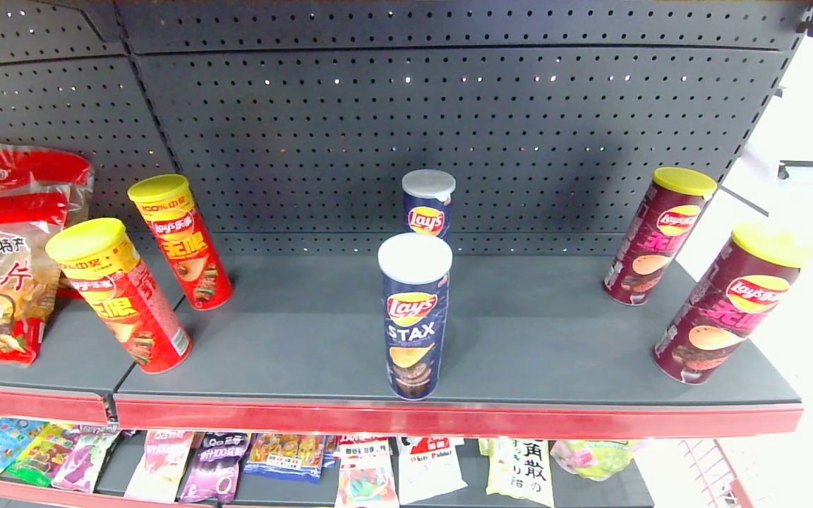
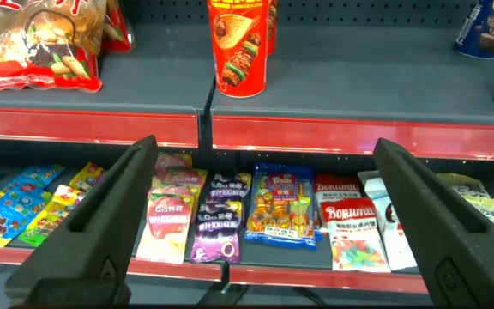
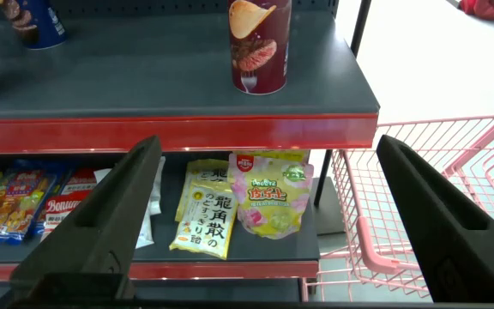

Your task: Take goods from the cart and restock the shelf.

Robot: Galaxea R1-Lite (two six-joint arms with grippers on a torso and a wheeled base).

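**Head view.** The top shelf (image 1: 519, 331) is dark grey with a red front edge. Six cans stand on it.
- On the left is a red chip can (image 1: 124, 296) near the front. A second red chip can is behind it. Both have yellow lids.
- In the middle is a blue chip can (image 1: 413, 317) near the front. A second one stands behind it by the back wall. Both have pale lids.
- On the right is a dark red chip can (image 1: 727, 303) near the front. A second one is farther back. Both have yellow lids.

Two red snack bags (image 1: 4, 282) sit at the far left. Along the bottom, a row of small snack packets (image 1: 286, 455) lies on the lower shelf (image 1: 124, 466). A bit of the pink cart (image 1: 720, 473) peeks in at the bottom right corner.

**Left wrist view.** The left gripper (image 2: 264, 144) has its two dark fingers spread wide apart, with nothing between them. Past them are two red chip cans (image 2: 240, 47) on the top shelf (image 2: 341, 86), one mostly hidden behind the other. Two blue chip cans (image 2: 487, 30) show in part, and two snack bags (image 2: 41, 43). Under the red edge lie the snack packets (image 2: 281, 206), side by side.

**Right wrist view.** The right gripper (image 3: 268, 146) is spread wide too and holds nothing. One dark red chip can (image 3: 260, 43) stands near the end of the top shelf (image 3: 161, 77). Two blue chip cans are farther along. Below them lie a yellow packet (image 3: 208, 215) and a green and pink bag (image 3: 274, 202), touching each other. The pink cart (image 3: 436, 206) stands just beside the end of the shelf.
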